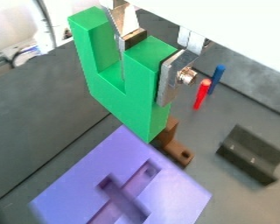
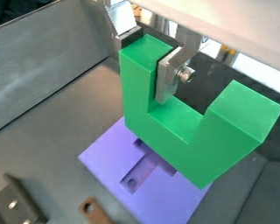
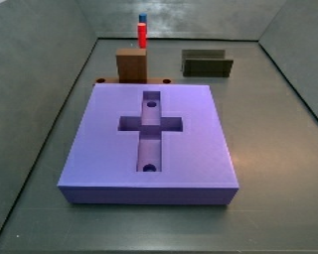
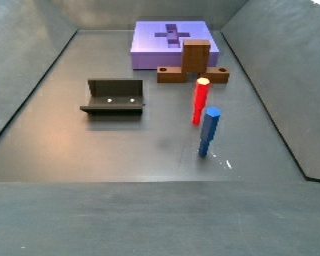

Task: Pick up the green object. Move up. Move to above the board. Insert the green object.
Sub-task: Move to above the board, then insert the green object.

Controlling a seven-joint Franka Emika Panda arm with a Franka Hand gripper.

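With the gripper (image 1: 149, 54) clamped on one prong of the green block (image 1: 125, 74), held up in the air, well clear of the floor. Purple board (image 1: 119, 184) sits below and a bit off to the side in both wrist views, cross recess (image 2: 140, 168) only partly under the block. Not visible in either side view, so height is a guess. Probably the move-over step: keep sliding across until centred over the cross, line up the prongs, then lower slowly. Brown block (image 1: 171, 144) right by the board edge, with the red stick (image 1: 202, 94), blue stick (image 1: 219, 73) and dark bracket (image 1: 251, 153) farther off, so stay high until lined up.
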